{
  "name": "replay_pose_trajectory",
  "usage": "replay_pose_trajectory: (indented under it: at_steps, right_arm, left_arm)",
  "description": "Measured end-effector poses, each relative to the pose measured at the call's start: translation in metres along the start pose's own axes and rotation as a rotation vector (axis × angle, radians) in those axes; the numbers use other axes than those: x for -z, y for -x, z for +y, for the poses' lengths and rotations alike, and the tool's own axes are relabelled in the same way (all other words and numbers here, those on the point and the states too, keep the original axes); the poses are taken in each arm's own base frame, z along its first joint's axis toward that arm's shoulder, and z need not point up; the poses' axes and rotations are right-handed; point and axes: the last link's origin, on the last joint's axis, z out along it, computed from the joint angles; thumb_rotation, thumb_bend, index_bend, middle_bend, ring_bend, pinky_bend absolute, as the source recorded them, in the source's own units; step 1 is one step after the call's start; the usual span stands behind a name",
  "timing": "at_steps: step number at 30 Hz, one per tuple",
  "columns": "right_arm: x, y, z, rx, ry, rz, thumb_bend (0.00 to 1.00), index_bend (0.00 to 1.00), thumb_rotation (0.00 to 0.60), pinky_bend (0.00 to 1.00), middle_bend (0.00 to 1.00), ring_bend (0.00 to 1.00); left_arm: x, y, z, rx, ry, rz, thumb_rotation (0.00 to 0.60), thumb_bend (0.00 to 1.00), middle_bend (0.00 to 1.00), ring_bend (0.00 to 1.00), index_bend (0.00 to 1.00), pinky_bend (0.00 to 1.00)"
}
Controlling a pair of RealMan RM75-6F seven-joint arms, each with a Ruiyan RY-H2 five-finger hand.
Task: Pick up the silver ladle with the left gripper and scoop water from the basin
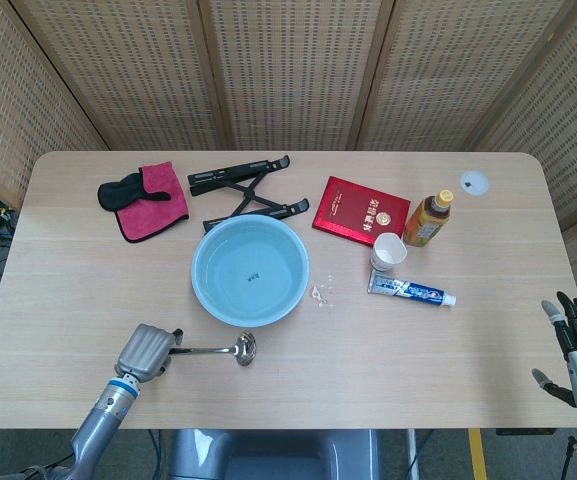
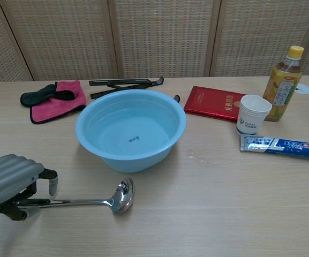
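The silver ladle (image 1: 218,349) lies flat on the table in front of the light blue basin (image 1: 249,271), its bowl (image 2: 122,195) pointing right. Water fills the basin (image 2: 130,130). My left hand (image 1: 146,352) is lowered over the ladle's black handle end and hides it. In the chest view the left hand (image 2: 10,182) arches over the handle, fingers curved down around it, thumb still standing off the shaft. The ladle rests on the table. My right hand (image 1: 574,351) hovers at the table's right front edge, fingers spread, holding nothing.
Behind the basin lie a black folding stand (image 1: 245,189), a pink cloth with a black item (image 1: 146,198) and a red book (image 1: 360,210). To the right stand a tea bottle (image 1: 428,219), a paper cup (image 1: 388,252) and a toothpaste tube (image 1: 411,291).
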Motion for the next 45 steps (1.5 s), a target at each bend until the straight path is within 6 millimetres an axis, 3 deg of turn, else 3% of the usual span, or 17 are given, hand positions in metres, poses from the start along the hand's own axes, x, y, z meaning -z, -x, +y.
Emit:
replay_pose_trajectory:
  at_steps: [39,45]
  right_arm:
    - [0.001,0.003,0.011,-0.021,0.003,-0.008,0.00,0.00,0.600,0.00,0.00,0.00]
    - [0.001,0.003,0.012,-0.024,0.003,-0.009,0.00,0.00,0.600,0.00,0.00,0.00]
  left_arm:
    - [-0.017,0.011,0.015,-0.042,-0.023,0.030,0.600,0.39,0.94,0.91,0.46,1.00]
    - [-0.019,0.013,0.018,-0.042,-0.027,0.024,0.600,0.49,0.94,0.91,0.50,1.00]
